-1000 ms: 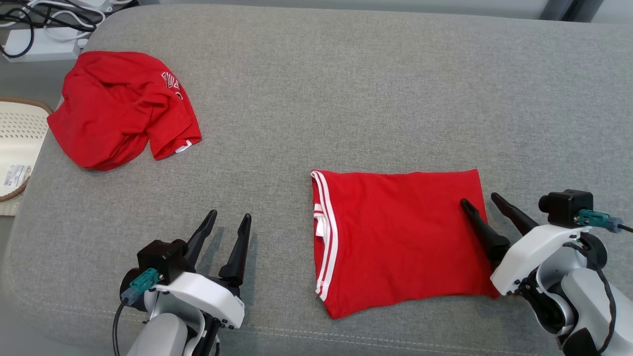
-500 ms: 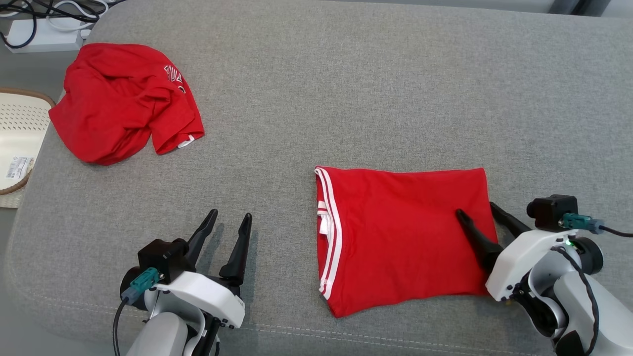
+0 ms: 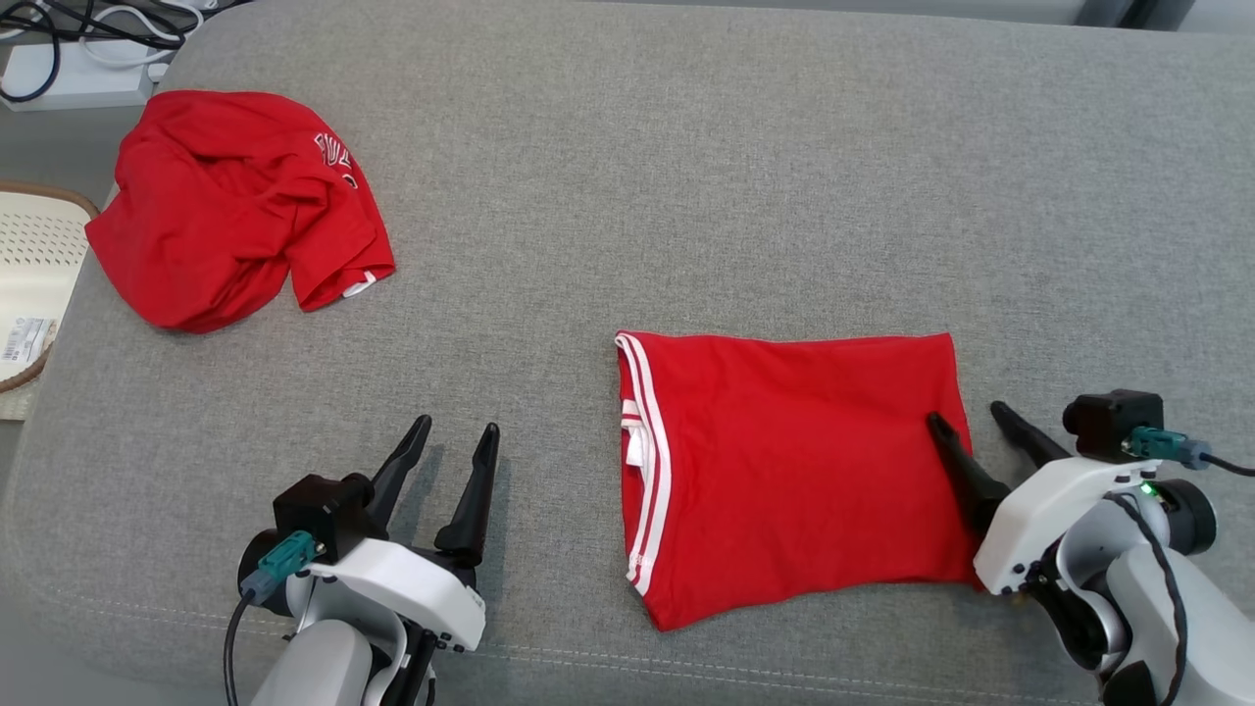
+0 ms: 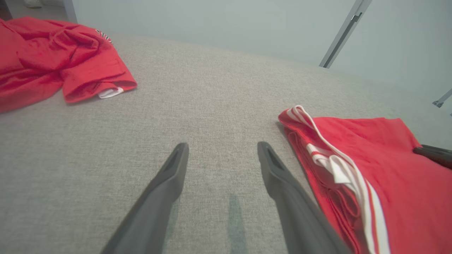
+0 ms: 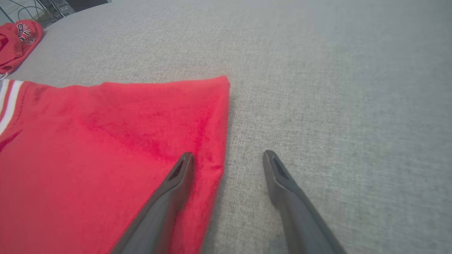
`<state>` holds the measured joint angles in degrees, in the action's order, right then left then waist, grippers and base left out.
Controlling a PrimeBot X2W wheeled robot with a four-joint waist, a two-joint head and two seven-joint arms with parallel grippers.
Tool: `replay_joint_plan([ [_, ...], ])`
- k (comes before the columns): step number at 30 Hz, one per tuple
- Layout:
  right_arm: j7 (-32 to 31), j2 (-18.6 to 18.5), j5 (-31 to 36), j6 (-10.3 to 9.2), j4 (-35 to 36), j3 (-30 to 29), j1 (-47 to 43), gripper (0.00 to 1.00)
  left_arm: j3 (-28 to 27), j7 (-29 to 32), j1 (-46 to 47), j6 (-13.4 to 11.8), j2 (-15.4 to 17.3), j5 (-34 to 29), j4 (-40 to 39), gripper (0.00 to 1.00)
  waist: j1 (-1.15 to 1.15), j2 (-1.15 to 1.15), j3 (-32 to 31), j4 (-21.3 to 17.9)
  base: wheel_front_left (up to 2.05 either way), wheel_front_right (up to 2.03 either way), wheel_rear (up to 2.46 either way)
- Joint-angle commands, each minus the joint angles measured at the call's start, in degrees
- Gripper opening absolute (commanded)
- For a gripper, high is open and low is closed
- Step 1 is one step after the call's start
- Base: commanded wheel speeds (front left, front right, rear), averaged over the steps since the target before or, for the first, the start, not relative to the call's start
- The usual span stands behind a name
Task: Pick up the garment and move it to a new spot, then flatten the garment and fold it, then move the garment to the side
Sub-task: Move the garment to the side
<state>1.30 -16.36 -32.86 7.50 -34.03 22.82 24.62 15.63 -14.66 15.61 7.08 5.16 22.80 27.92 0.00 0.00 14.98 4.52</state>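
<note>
Cushion of grey weave under folded garment — cables beyond corner.

folded garment right, crumpled garment far left

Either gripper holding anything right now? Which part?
Nothing is held. Left gripper open above the grey cushion; right gripper open, straddling the folded garment's right edge, not closed on it.

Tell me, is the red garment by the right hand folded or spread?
Folded. The red garment lies as a compact rectangle, with stacked layers visible at its white-striped edge.
</note>
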Motion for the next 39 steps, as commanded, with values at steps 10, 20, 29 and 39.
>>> replay_joint_plan([
  [10,-6.34,1.05,-1.88,-0.01,5.10,4.79,-3.18,0.43,-1.69,-0.34,1.31,0.41,0.88,0.00,-0.67,1.00,0.00,0.00,-0.98,0.47,0.00,0.00,0.00],
  [20,-4.91,0.10,0.74,-0.01,4.49,0.85,-1.84,0.00,-1.51,-0.34,0.52,0.41,0.69,0.37,-0.29,1.00,0.00,0.00,-1.89,0.97,0.00,0.00,0.00],
  [29,-0.56,-0.75,5.13,-0.01,1.26,-8.84,-1.87,0.00,-2.08,-0.34,-0.77,0.41,1.01,-0.41,-1.12,1.00,0.00,0.00,-4.44,-1.51,0.00,0.00,0.00],
  [39,1.27,1.44,6.77,-0.01,-0.60,-12.93,-5.71,0.00,-2.22,-0.34,-1.88,0.41,1.32,-1.57,-2.14,1.00,0.00,0.00,-7.44,-11.86,0.00,0.00,0.00],
])
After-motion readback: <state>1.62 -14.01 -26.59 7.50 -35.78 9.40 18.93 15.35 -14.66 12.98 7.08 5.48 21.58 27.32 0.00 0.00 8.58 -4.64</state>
